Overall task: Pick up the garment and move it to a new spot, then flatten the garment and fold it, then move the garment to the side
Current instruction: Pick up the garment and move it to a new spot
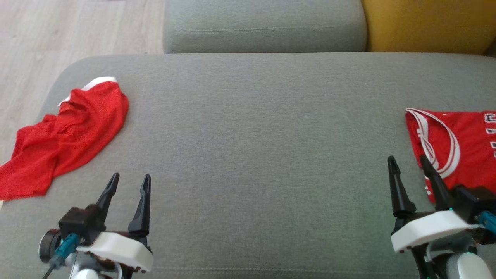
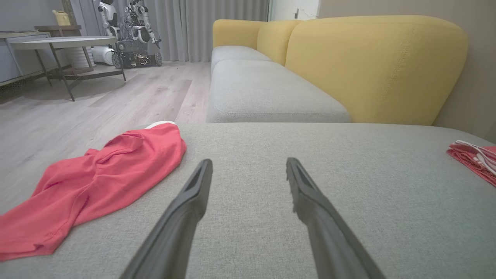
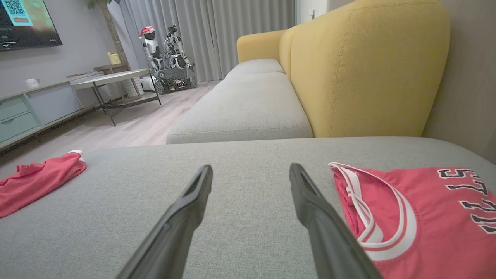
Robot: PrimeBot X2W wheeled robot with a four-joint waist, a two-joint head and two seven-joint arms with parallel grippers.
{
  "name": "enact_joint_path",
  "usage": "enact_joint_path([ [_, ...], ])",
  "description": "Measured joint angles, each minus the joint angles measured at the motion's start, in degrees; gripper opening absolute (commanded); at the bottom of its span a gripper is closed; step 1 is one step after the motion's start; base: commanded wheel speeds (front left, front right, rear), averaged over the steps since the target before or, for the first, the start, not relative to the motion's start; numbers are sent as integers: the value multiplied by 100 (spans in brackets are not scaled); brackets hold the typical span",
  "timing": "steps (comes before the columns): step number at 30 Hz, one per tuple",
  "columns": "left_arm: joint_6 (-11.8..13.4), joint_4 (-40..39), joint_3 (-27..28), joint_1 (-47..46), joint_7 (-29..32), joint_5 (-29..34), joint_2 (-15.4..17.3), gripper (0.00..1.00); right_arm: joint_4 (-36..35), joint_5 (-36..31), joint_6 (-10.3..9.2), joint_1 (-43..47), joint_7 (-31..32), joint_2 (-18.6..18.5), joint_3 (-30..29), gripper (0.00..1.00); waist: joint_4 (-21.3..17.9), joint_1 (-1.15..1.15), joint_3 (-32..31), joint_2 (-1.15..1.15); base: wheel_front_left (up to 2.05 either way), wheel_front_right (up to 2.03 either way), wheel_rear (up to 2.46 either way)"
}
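1. 2 red garments lie well apart on the grey seat cushion (image 1: 263,155). A crumpled garment (image 1: 64,135) sits at the robot's far left, its lower end close to the cushion's edge. A folded jersey (image 1: 457,143) sits at the far right, white trim and dark lettering facing up.
2. The left gripper (image 1: 130,177) hovers low over the cushion, near the crumpled garment but not touching it. Its 2 fingers are spread wide and hold nothing.
3. The right gripper (image 1: 407,159) is likewise spread and empty. In the head view 1 finger overlaps the folded jersey's near corner. The right wrist view suggests that finger stands just beside the cloth, not on it.
4. The folded jersey lies flat and squared at the side, so it looks like finished work. Its far part is cut off by the frame, so how neat the fold is cannot be confirmed.
5. The crumpled garment looks like the piece now due. It is bunched in deep wrinkles, with a white band at its far end. It may be a pair of shorts, though the folds hide its shape.
6. For this piece, none of the task's steps appears done. It has yet to be lifted, moved to a new spot, flattened, folded and set aside, so the work on it is at the very start.
7. The wide stretch of cushion between the 2 garments looks a fit place to spread it.
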Motion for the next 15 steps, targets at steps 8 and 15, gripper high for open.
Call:
enact_joint_path([
  [8, 52, -10, 7, -6, -1, -41, -3, 100, -124, -1, 0, 93, 24, 0, 35, 100, 557, 0, -25, 0, 0, 0, 0],
  [15, 68, -8, 37, -23, -8, -41, 3, 100, -170, -8, 0, 110, 74, 2, 170, 100, 1278, 0, -61, 0, 0, 0, 0],
])
